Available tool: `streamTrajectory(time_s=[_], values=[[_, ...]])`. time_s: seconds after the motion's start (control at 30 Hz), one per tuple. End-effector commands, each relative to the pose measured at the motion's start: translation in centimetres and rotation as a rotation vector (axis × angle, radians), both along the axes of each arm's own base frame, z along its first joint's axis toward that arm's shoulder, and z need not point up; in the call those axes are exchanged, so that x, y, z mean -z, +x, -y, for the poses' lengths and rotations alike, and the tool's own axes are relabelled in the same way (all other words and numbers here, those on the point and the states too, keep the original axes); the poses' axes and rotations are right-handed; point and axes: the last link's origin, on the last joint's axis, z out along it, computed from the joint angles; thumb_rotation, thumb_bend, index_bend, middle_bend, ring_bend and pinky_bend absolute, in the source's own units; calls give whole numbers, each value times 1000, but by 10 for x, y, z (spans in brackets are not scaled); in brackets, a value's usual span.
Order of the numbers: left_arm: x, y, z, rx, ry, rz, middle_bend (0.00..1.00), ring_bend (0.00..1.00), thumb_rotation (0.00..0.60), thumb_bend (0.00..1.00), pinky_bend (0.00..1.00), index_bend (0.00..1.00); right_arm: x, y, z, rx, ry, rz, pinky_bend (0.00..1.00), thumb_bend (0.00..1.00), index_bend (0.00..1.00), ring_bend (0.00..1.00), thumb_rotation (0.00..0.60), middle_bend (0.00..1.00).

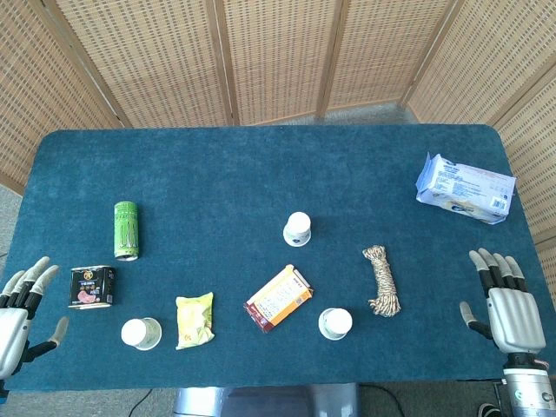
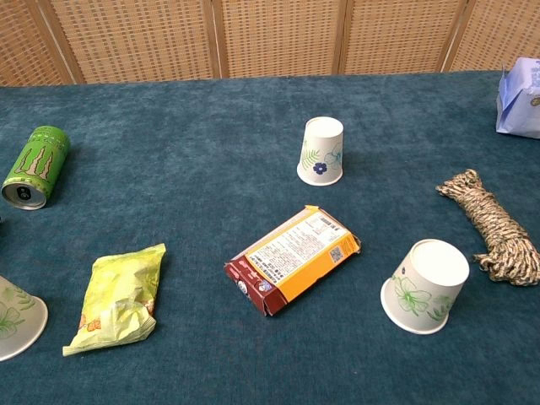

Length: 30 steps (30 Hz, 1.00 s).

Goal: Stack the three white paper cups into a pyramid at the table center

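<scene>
The left hand [image 1: 22, 308] sits at the lower left edge of the head view, fingers spread and pointing up, thumb out to the side, holding nothing. The right hand [image 1: 508, 306] sits at the lower right, fingers likewise extended and apart, above its wrist [image 1: 527, 389], also empty.

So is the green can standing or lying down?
Lying down: the green can rests on its side, its top rim facing the table's near edge.
</scene>
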Motion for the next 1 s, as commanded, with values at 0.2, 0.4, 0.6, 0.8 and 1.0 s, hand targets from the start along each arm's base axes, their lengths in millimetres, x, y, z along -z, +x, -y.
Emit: streamTrajectory(time_s=[0.2,0.4,0.6,0.8,1.0], values=[[3,1,-1,7,-23,-2,0,0,600,475,0,0,3,1,-1,-6,9,26,0,405,0,0,600,0],[3,7,0,55,-67,-22,0,0,600,475,0,0,-2,-2,-7,-2,-7,32,0,405,0,0,600,0],[3,7,5,88,-192,-89,0,0,600,475,0,0,-4,-2,-10,0,-9,31,0,405,0,0,600,0],[5,-3,13,49,-291,-145,0,0,600,475,0,0,-3,1,-11,-7,-6,32,0,405,0,0,600,0],[20,-4,13,36,-359,-166,0,0,600,476,0,0,-1,0,-12,0,-1,31,0,404,0,0,600,0]])
